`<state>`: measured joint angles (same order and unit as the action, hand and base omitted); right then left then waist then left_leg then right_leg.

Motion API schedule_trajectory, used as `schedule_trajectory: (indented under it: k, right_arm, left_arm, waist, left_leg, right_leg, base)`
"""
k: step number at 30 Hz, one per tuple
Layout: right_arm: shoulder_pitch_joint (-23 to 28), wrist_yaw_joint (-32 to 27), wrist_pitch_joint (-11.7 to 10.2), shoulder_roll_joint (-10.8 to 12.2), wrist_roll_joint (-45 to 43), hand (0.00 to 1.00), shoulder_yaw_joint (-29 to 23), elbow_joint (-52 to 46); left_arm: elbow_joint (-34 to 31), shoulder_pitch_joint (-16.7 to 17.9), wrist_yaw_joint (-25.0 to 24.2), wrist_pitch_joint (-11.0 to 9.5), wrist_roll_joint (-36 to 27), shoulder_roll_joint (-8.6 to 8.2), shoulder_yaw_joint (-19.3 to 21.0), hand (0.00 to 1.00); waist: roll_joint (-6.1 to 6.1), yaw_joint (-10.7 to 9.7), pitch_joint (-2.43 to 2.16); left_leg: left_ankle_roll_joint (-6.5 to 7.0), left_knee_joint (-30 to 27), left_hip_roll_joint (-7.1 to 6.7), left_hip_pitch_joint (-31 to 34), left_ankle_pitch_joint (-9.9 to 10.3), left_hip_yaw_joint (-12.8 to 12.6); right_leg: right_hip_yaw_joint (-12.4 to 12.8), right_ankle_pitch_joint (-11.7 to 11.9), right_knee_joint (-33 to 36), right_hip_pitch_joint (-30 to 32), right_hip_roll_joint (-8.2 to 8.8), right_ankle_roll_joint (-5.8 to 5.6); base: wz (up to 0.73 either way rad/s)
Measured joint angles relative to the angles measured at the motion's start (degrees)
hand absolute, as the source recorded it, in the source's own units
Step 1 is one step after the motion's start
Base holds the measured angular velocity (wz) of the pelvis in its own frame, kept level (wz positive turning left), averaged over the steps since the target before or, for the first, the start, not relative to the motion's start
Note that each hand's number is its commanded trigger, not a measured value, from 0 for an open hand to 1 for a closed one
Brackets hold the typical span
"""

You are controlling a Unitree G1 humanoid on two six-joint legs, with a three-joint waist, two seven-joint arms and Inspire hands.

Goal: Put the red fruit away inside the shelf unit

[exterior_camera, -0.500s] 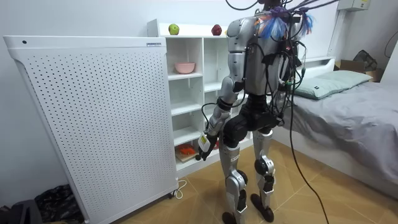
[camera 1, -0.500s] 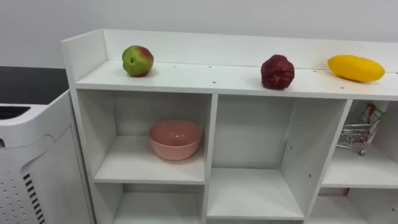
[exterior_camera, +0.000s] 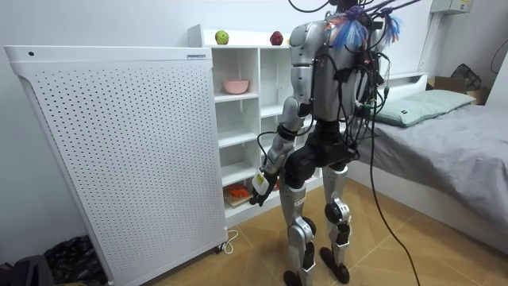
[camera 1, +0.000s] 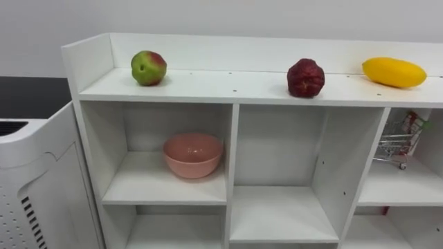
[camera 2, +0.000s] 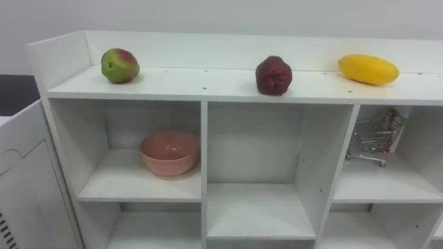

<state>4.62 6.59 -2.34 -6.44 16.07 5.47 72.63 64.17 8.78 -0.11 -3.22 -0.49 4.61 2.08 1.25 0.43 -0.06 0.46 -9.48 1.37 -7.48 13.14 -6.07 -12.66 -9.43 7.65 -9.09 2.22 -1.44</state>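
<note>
White closet [camera 1: 208,84] — three fruits [camera 1: 306,77] on top, one pink bowl [camera 1: 193,154]

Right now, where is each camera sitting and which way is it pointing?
Left eye view: on the robot's head, facing the white shelf unit, looking at the apple, dark red fruit, mango and pink bowl.
Right eye view: just beside it, same aim; toy shopping cart at right.
Room view: off behind the robot, sees its whole body standing at the shelf unit, left hand hanging low.
Shared: apple, dark red fruit, pink bowl.
</note>
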Motion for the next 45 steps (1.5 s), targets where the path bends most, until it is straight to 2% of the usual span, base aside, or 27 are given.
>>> schedule_trajectory:
  k: [5,11,14,16,20,22,24,25,29,33,34,38,40,45]
  right_arm:
    - [0.12,-3.4,-0.07,0.08,1.04,0.0,-0.58,0.12]
    - [0.06,-8.8,-0.15,-0.03,0.92,0.0,-4.94,-4.19]
    - [-0.09,-12.81,-0.91,-0.07,0.25,0.0,-8.62,-11.5]
    - [-0.23,-16.32,-1.35,-0.16,-2.3,0.0,-10.98,-20.33]
    - [-0.09,-21.91,-2.13,-0.18,-4.2,0.0,-11.14,-38.08]
    - [-0.02,-25.15,-3.94,-0.24,-5.66,0.0,-11.09,-48.1]
    - [-0.06,-27.3,-5.51,-0.24,-6.33,0.0,-10.94,-52.63]
    - [-0.02,-28.55,-6.46,-0.26,-6.45,0.0,-10.73,-53.82]
    - [-0.05,-31.04,-6.33,-0.25,-7.67,0.0,-10.66,-57.35]
    - [-0.36,-32.99,-6.46,-1.0,-7.69,0.0,-10.57,-66.1]
    - [-1.0,-33.74,-6.86,-1.35,-7.91,0.0,-10.54,-67.86]
    - [-2.24,-34.95,-7.22,-2.61,-10.99,0.0,-10.65,-72.48]
    - [-4.76,-35.82,-8.14,-3.2,-11.0,0.0,-10.64,-74.35]
    - [-8.34,-35.92,-9.85,-5.01,-11.44,0.0,-10.07,-76.97]
  left_arm:
    - [0.01,-0.13,0.01,-0.34,0.17,0.01,0.11,0.0]
    - [-0.03,-0.27,0.75,-1.37,0.73,0.01,0.57,0.0]
    - [0.0,-0.11,1.4,-2.07,1.5,0.15,2.17,0.0]
    - [-0.21,0.57,2.19,-2.19,2.01,0.75,2.44,0.0]
    - [-1.2,2.04,3.82,-2.27,2.11,1.53,2.36,0.0]
    - [-1.19,2.27,4.96,-2.28,2.75,1.93,2.48,0.0]
    - [-1.35,3.02,5.68,-2.26,3.51,2.11,2.99,0.0]
    - [-1.4,3.47,6.19,-2.22,4.02,2.2,3.54,0.0]
    - [-1.84,3.99,6.17,-1.95,4.58,2.72,3.26,0.0]
    - [-1.84,4.25,6.18,-1.95,4.68,2.73,2.0,0.0]
    - [-1.81,4.68,6.3,-1.95,4.77,2.77,2.03,0.0]
    - [-1.82,4.95,7.01,-1.97,5.34,2.76,2.03,0.0]
    - [-1.63,5.04,7.19,-2.01,5.77,2.78,2.01,0.0]
    - [0.13,4.43,7.22,-2.16,5.83,3.4,0.97,0.0]
  waist:
    - [-0.39,0.03,0.04]
    - [-0.52,-0.11,0.51]
    - [-0.24,-0.06,0.58]
    - [-0.19,-0.15,0.62]
    - [-0.02,-0.04,0.57]
    - [-0.04,0.1,0.32]
    - [0.0,0.16,0.16]
    - [0.26,0.08,0.1]
    - [0.76,0.12,-0.04]
    - [-0.08,0.08,-0.07]
    - [-0.22,0.04,0.04]
    - [-0.17,0.0,0.07]
    - [-0.1,0.03,0.12]
    - [0.32,0.56,0.18]
  left_leg:
    - [0.0,-0.03,-0.02,-0.05,-0.01,0.0]
    - [0.0,-0.06,-0.03,-0.16,-0.01,-0.07]
    - [0.0,-0.1,-0.06,-0.26,-0.01,-0.12]
    - [0.01,-0.13,-0.11,-0.16,-0.01,-0.09]
    - [0.01,-0.28,-0.17,0.27,-0.02,-0.1]
    - [0.02,-0.28,-0.2,0.28,-0.03,-0.15]
    - [0.02,-0.4,-0.21,-0.04,-0.04,-0.08]
    - [0.02,-0.41,-0.2,-0.16,-0.04,0.07]
    - [0.02,-0.38,-0.18,0.04,-0.03,0.48]
    - [0.02,-0.12,-0.1,0.14,-0.04,0.11]
    - [0.02,-0.06,-0.06,0.21,-0.04,0.09]
    - [0.01,-0.09,-0.03,0.79,-0.04,0.42]
    - [-0.02,-0.19,0.0,1.04,-0.07,0.62]
    - [-0.01,-0.68,-0.02,0.8,-0.08,1.04]
  right_leg:
    - [-0.07,0.0,0.03,-0.03,0.01,0.0]
    - [0.3,0.0,0.04,-0.02,-0.01,0.0]
    - [0.66,-0.01,0.04,-0.04,-0.07,-0.01]
    - [0.92,-0.01,-0.04,0.17,-0.06,-0.01]
    - [1.23,-0.12,-0.02,0.77,-0.07,0.09]
    - [1.33,-0.14,-0.05,0.74,-0.09,0.08]
    - [1.34,-0.16,-0.07,0.4,-0.1,0.04]
    - [1.33,-0.17,-0.09,0.15,-0.1,0.03]
    - [0.98,-0.17,0.26,0.45,-0.08,0.03]
    - [0.96,-0.16,0.64,0.92,-0.11,0.03]
    - [0.95,-0.16,0.64,0.97,-0.14,0.03]
    - [0.61,-0.16,0.63,1.32,-0.17,0.03]
    - [-0.22,-0.16,0.97,1.65,-0.16,0.03]
    - [-0.31,-0.16,0.98,1.16,-0.14,0.03]
  base:
    - [0.0]
    - [-0.03]
    - [-0.05]
    - [-0.05]
    - [-0.04]
    - [0.0]
    - [0.03]
    - [0.08]
    - [0.03]
    - [-0.02]
    - [0.0]
    - [0.02]
    - [0.02]
    - [0.06]
